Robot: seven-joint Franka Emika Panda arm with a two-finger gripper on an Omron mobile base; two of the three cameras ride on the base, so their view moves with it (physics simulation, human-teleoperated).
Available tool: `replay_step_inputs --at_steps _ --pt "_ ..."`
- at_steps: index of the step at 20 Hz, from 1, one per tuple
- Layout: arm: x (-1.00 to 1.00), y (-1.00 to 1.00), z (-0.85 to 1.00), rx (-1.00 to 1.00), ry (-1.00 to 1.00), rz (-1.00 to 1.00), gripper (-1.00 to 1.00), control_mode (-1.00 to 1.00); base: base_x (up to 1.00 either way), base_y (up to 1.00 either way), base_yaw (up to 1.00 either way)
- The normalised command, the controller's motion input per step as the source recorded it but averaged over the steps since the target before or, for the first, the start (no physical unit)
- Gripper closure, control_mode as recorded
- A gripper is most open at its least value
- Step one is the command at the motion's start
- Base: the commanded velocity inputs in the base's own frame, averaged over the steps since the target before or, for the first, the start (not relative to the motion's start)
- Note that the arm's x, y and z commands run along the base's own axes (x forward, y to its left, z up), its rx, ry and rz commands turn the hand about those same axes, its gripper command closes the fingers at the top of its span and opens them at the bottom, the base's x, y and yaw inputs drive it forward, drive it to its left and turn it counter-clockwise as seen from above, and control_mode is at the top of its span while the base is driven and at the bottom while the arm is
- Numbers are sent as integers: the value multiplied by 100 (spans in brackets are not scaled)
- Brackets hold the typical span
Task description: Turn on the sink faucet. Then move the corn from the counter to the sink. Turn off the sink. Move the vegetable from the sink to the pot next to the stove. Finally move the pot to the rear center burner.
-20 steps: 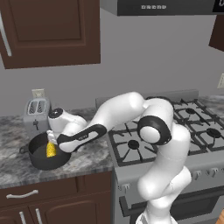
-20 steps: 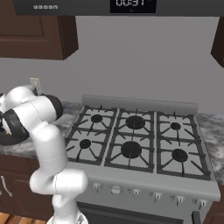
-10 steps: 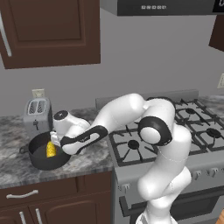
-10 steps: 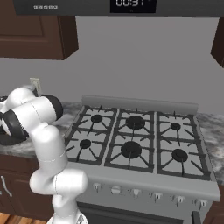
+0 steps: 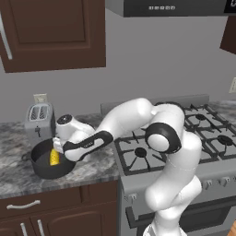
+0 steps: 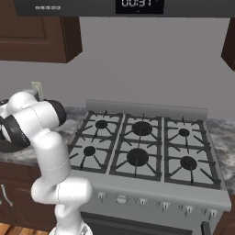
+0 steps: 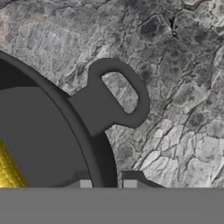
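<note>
The dark pot [image 5: 44, 165] stands on the marbled counter [image 5: 14, 182] left of the stove [image 5: 184, 133]. The yellow corn [image 5: 54, 157] lies inside it. My gripper [image 5: 64, 154] is down at the pot's right rim. In the hand view the two fingertips [image 7: 85, 183] sit close together on either side of the pot's wall [image 7: 94, 153], shut on it beside the loop handle [image 7: 118, 94]. A bit of the corn [image 7: 6, 173] shows at the lower left of that view. The rear center burner [image 6: 142, 127] carries nothing.
A silver toaster [image 5: 39, 117] stands right behind the pot against the wall. The stove's black grates [image 6: 137, 147] are bare. Dark cabinets hang above the counter. The arm's elbow [image 6: 32, 124] blocks most of the pot [image 6: 5, 147] in the right base view.
The jaws have gone from wide open to shut on the pot's rim. The arm and pot have hardly moved.
</note>
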Motion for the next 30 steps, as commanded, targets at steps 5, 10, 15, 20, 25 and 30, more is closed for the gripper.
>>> replay_step_inputs --at_steps 5,10,15,20,25,30 --pt "-43 -26 17 0 -15 -9 100 -100 0 0 0" --pt "-43 -52 53 1 -13 -19 100 -100 0 0 0" --pt "-49 -76 48 9 0 -28 100 -100 0 0 0" --pt "-53 -79 55 8 0 -31 100 -100 0 0 0" --pt "-48 -80 53 4 0 -29 100 -100 0 0 0" --pt "-45 -79 52 5 0 -30 100 -100 0 0 0"
